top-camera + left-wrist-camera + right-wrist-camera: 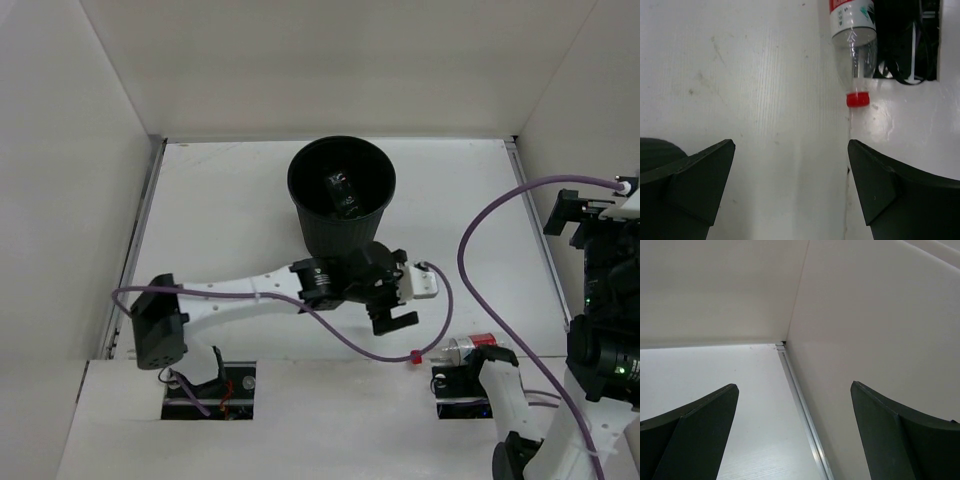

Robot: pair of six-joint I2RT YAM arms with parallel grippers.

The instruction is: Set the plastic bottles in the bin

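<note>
The black ribbed bin (305, 215) stands at the table's middle back. Inside it lies what looks like a clear bottle (341, 192); I cannot make out more. The clear bottle with red cap and red label (466, 349) lies on its side at the near edge, by the right arm's base, cap to the left. It also shows in the left wrist view (855, 47), ahead and to the right of the fingers. My left gripper (398, 300) (790, 150) is open and empty just in front of the bin. My right gripper (578, 212) (794, 390) is open and empty by the right wall. The orange bottle is hidden.
White walls enclose the table on the left, back and right. A purple cable (470, 250) loops over the right half of the table. Two cut-outs with wiring (210, 390) sit in the near ledge. A metal rail (800, 400) runs along the right wall's foot.
</note>
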